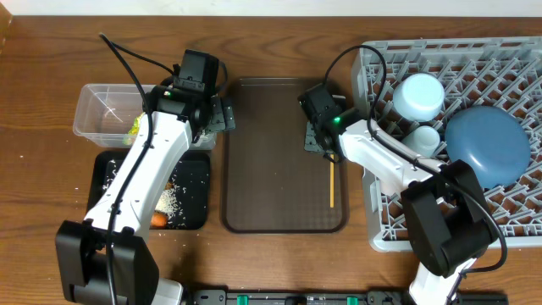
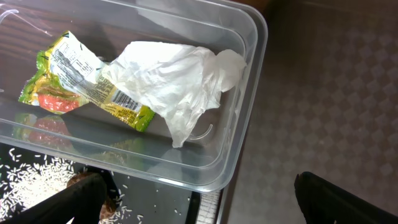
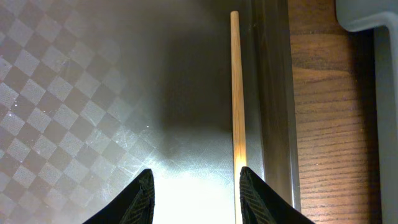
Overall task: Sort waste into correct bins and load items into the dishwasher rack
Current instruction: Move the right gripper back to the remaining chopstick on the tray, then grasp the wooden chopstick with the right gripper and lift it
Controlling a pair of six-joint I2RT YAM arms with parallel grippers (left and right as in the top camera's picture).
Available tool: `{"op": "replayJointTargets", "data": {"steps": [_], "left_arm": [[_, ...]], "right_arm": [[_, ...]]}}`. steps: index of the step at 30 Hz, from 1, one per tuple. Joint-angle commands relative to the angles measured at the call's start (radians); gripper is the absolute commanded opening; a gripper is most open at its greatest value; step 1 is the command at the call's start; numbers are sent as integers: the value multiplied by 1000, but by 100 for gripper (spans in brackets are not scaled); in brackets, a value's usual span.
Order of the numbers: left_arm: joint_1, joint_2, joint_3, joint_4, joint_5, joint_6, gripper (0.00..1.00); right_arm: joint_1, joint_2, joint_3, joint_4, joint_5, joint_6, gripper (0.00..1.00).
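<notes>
Chopstick (image 3: 235, 87): a single wooden stick lies flat on the brown tray (image 1: 279, 152), close along its right rim, beside the dishwasher rack (image 1: 381, 229).
Long axis: parallel to that rim, its far end pointing at the right gripper (image 3: 196, 175).
Right gripper: jaws partly parted, straddling the stick's end without clamping it.
Left gripper (image 2: 199, 180): spread wide and empty above the clear tub (image 2: 249, 37), which holds a wrapper (image 2: 74, 74) and white paper (image 2: 180, 81).

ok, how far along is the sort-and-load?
Done: wrapper and white paper in the clear tub, rice and carrot piece in the black tray, blue plate and two paler dishes in the rack. In hand: open right gripper straddles a chopstick on the brown tray. To do: rack that chopstick.
</notes>
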Motion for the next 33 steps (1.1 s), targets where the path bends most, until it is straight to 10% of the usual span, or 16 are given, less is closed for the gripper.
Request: {"op": "replayJointTargets", "data": {"steps": [1, 33], "left_arm": [[2, 12, -5, -3, -12, 13, 98], [2, 12, -5, -3, -12, 13, 98]], "right_arm": [[16, 23, -12, -1, 19, 39, 38], [-6, 123, -72, 60, 83, 101, 32]]}}
